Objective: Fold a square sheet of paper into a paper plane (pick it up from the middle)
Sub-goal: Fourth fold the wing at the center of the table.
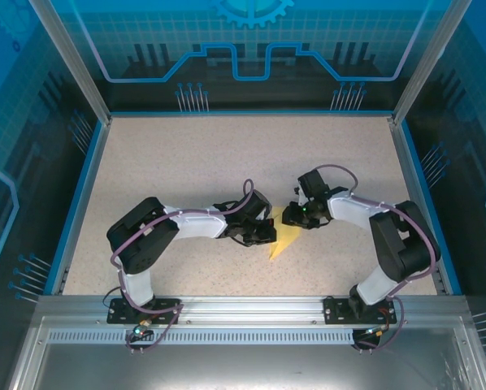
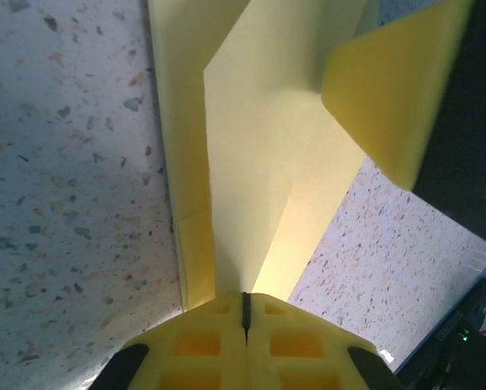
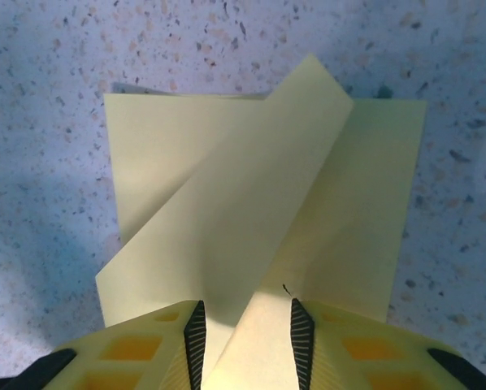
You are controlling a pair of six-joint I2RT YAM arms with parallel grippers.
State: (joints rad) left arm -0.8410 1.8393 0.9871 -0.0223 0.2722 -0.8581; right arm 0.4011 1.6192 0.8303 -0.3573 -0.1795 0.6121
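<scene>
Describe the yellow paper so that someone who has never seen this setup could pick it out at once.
Start at the speckled table, towards its near edge where the two arms meet. Between the left end effector and the right end effector lies the yellow paper, partly folded, one corner pointing at the near edge. It is the only flat yellow thing there.

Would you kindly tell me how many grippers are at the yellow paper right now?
2. The left gripper pinches the left side of the yellow paper; the right gripper is at its far end, fingers apart.
</scene>
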